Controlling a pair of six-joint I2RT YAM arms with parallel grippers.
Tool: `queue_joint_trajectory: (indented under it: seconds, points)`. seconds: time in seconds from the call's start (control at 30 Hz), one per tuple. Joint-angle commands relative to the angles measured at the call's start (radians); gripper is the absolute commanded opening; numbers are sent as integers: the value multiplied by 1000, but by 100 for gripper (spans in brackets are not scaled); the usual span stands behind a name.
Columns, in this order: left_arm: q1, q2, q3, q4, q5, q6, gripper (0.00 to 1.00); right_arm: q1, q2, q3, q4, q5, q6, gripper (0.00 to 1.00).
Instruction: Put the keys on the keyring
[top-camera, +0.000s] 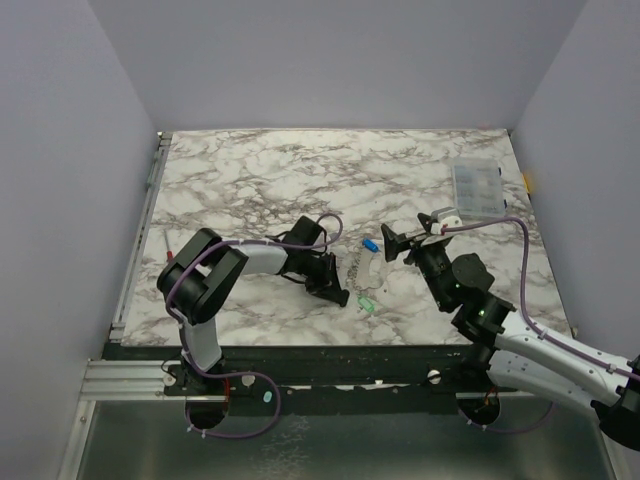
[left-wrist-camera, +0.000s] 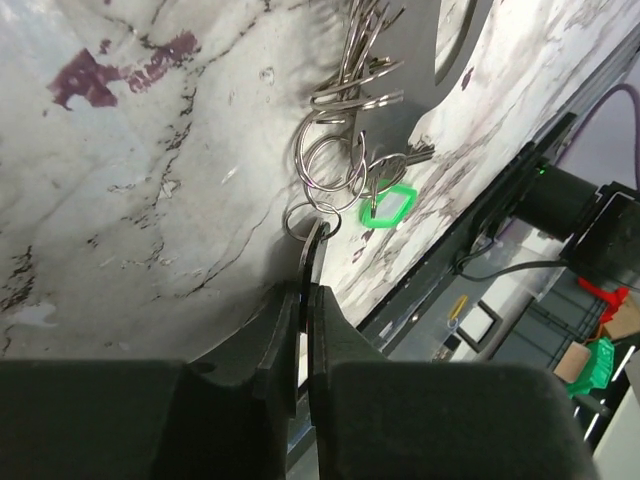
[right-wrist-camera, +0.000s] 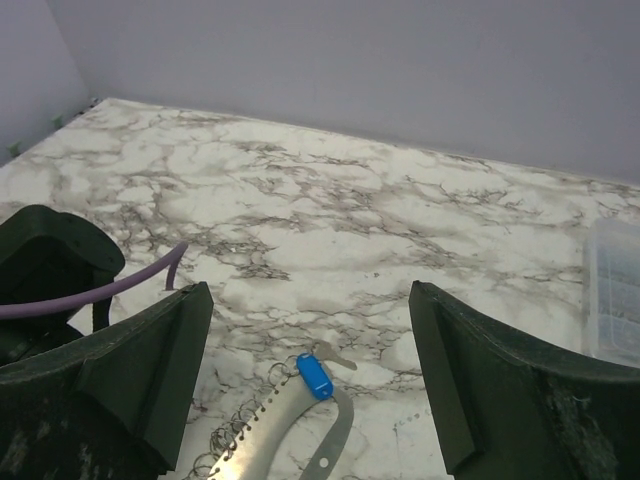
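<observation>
The keyring (left-wrist-camera: 338, 150), a cluster of thin silvery rings on a short chain, lies on the marble table (top-camera: 250, 180) between the two arms. The green key (left-wrist-camera: 385, 207) lies just beside the rings at the near end, and the blue key (right-wrist-camera: 314, 375) lies at the far end. The left gripper (left-wrist-camera: 308, 262) has its jaws nearly together, with only a slit between them. Its tips hold a thin flat metal piece whose far end reaches the smallest end ring. The right gripper (right-wrist-camera: 305, 300) hangs spread wide above the blue key, grasping nothing. A clear compartment box (top-camera: 475, 187) sits well apart at the far right.
</observation>
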Motion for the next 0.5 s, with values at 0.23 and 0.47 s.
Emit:
queue_joint_trajectory:
  seconds: [0.23, 0.47]
  points:
    - [16, -8, 59, -347, -249, 197, 33, 1, 5, 13, 14, -8, -5, 91]
    - [37, -68, 129, -476, -385, 265, 65, -1, 2, 23, 16, -6, -14, 92]
